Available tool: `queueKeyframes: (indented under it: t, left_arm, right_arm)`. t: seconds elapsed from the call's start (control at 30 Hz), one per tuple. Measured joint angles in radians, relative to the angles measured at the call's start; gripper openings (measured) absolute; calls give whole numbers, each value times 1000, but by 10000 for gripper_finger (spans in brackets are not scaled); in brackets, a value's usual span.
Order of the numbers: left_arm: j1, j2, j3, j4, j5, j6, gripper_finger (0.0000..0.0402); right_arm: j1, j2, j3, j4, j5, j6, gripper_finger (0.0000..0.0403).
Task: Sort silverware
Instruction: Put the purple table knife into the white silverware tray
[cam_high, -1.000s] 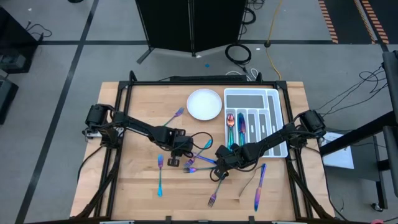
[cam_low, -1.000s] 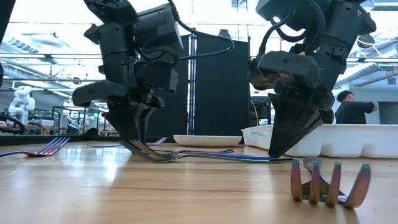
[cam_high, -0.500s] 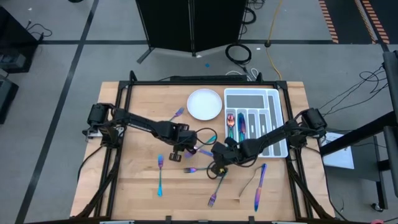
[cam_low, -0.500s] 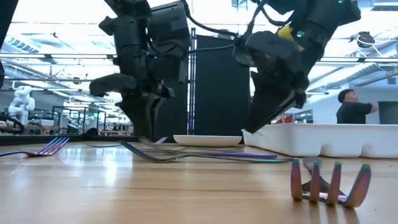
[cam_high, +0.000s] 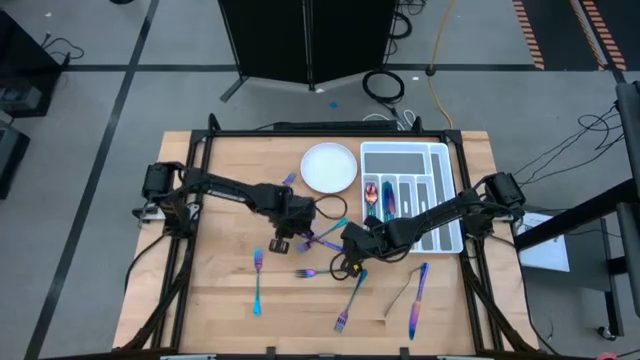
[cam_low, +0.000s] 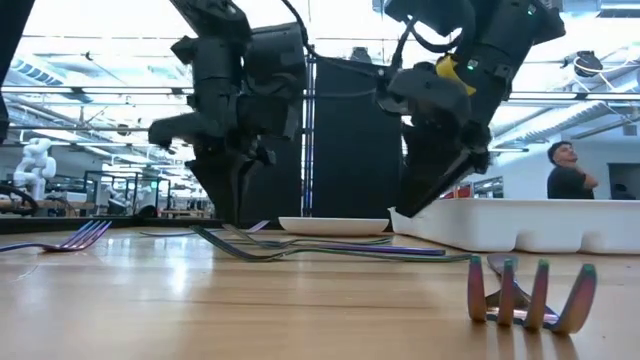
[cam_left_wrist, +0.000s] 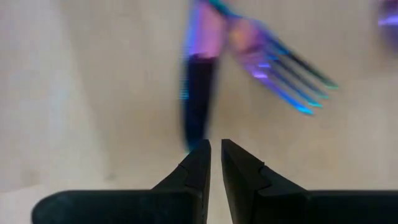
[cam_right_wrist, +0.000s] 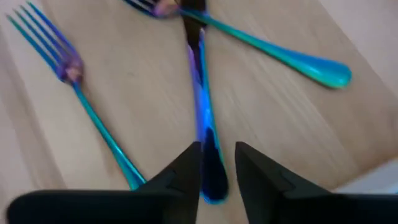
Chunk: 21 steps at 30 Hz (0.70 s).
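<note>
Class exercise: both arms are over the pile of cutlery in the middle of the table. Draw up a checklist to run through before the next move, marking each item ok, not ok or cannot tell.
1. Right gripper lined up on a piece: ok; a knife handle lies between its parted fingers.
2. Right gripper holding anything: not ok; the knife lies on the table.
3. Left gripper has room to grasp: not ok; its fingers are nearly together, holding nothing.
4. Arms clear of each other: cannot tell; both work close together over the same pile.
5. Tray has free slots: ok; only some slots hold pieces.
6. Stray pieces within view: ok; a fork lies apart from the pile.
</note>
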<state>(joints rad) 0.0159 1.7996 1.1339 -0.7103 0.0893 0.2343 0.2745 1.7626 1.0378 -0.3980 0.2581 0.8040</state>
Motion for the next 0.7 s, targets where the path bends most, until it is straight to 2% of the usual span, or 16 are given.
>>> queueKeyframes:
  t: [0.13, 0.23, 0.4, 0.7]
  left_arm:
    - [69, 0, -2, -19, 323, 69, 40]
    - [109, -2, -24, -14, 491, 99, 40]
    - [139, -2, -41, 1, 519, 112, 40]
    - [121, -2, -41, 59, 511, 113, 41]
  right_arm:
    - [0, -1, -4, 0, -53, 20, 22]
    - [1, -1, -10, -20, -78, 80, 8]
    - [7, -2, -10, -77, -83, 188, 2]
    - [9, 39, -12, -56, -122, 169, 0]
